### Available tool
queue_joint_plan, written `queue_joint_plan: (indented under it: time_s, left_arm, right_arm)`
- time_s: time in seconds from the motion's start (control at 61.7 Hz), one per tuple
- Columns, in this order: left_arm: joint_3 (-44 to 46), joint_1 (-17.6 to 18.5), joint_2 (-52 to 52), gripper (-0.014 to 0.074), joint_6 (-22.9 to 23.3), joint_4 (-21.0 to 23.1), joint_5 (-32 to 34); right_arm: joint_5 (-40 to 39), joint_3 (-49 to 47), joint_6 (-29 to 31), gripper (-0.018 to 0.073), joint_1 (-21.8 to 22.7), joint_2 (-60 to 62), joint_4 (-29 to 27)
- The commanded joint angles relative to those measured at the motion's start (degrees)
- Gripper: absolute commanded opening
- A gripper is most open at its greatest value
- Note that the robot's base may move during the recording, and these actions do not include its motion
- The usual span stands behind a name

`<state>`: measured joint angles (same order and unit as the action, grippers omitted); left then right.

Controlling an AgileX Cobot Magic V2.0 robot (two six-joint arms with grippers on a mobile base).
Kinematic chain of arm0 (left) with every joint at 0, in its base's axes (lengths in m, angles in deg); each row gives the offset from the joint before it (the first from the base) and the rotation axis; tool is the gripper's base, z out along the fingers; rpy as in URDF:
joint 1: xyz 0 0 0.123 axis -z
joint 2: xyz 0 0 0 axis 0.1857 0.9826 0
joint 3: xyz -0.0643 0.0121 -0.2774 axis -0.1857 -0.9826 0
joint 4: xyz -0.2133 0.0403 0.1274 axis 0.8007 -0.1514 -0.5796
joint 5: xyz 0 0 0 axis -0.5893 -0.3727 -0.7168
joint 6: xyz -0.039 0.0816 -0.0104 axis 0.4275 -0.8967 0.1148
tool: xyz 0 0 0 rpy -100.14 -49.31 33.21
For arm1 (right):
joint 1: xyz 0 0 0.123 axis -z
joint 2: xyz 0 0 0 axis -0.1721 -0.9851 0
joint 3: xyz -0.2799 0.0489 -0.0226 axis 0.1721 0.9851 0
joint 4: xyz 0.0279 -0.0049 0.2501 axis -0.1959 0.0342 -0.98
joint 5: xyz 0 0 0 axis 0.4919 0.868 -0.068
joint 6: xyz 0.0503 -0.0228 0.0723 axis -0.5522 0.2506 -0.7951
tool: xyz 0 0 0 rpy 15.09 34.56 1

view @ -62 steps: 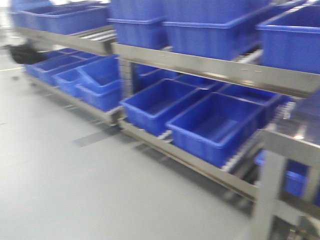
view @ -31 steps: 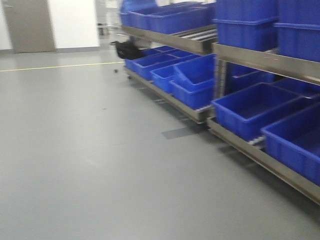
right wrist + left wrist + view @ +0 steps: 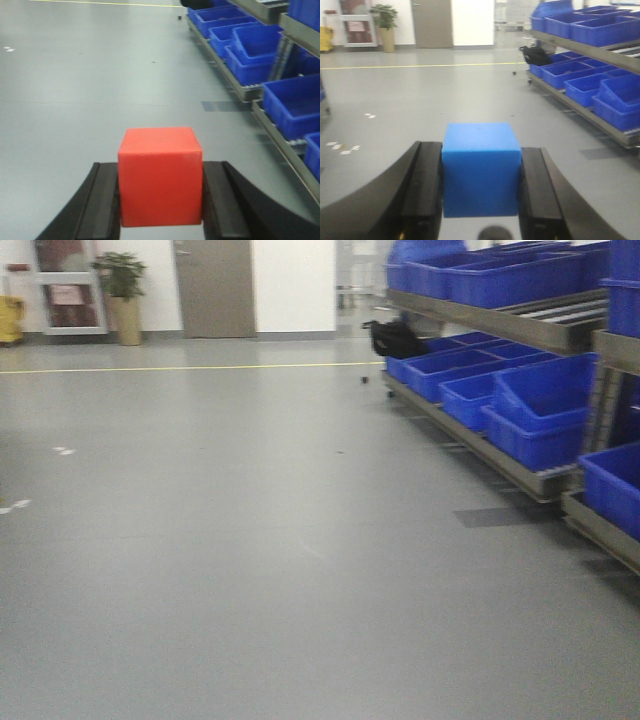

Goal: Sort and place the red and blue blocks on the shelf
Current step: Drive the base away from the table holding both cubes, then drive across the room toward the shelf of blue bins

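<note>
In the left wrist view a blue block [image 3: 481,167] is clamped between the two black fingers of my left gripper [image 3: 481,187], which is shut on it. The right wrist view shows a red block [image 3: 160,175] squeezed the same way by my right gripper [image 3: 160,195]. Both blocks hang above bare grey floor. The shelf [image 3: 520,320], a steel rack loaded with blue bins, runs along the right side of the front view and shows at the right in both wrist views [image 3: 592,47] [image 3: 265,107]. Neither gripper appears in the front view.
Open grey floor [image 3: 220,540] fills the left and middle, crossed by a yellow line [image 3: 180,367]. A black bag [image 3: 393,338] sits at the rack's far end. A grey door [image 3: 214,288], a potted plant [image 3: 122,292] and a yellow object [image 3: 10,320] stand at the back wall.
The front view has swung left: the rack of blue bins that filled the frame has slid to the right edge, and open floor, the door and the plant have come into sight.
</note>
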<state>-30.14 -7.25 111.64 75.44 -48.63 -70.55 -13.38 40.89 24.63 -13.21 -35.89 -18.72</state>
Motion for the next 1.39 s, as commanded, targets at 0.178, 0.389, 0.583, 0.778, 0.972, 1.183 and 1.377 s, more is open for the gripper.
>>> queue_joint_plan:
  time_s: [0.178,0.389,0.583,0.778,0.972,1.183,1.377]
  left_arm:
    - [1.68,-0.11,0.22,0.0123,0.07,0.23,5.39]
    - [1.68,-0.11,0.22,0.0123,0.07,0.23,5.39]
    - [1.68,-0.11,0.22,0.0123,0.07,0.23,5.39]
    - [1.68,-0.11,0.22,0.0123,0.07,0.23,5.39]
    - [1.68,-0.11,0.22,0.0123,0.07,0.23,5.39]
    - [1.68,-0.11,0.22,0.0123,0.07,0.33,5.39]
    - [1.68,-0.11,0.22,0.0123,0.07,0.33,5.39]
  right_arm:
    - [-5.08,-1.61,0.51,0.0331,0.38,-0.18,0.06]
    - [-5.08,-1.61,0.51,0.0331,0.38,-0.18,0.06]
    - [-5.08,-1.61,0.51,0.0331,0.38,-0.18,0.06]
    - [-5.08,-1.61,0.51,0.0331,0.38,-0.18,0.06]
    - [-5.08,-1.61,0.51,0.0331,0.38,-0.18,0.06]
    - [-5.08,-1.61,0.51,0.0331,0.38,-0.18,0.06]
    - [-5.08,-1.61,0.51,0.0331,0.38,-0.18,0.06]
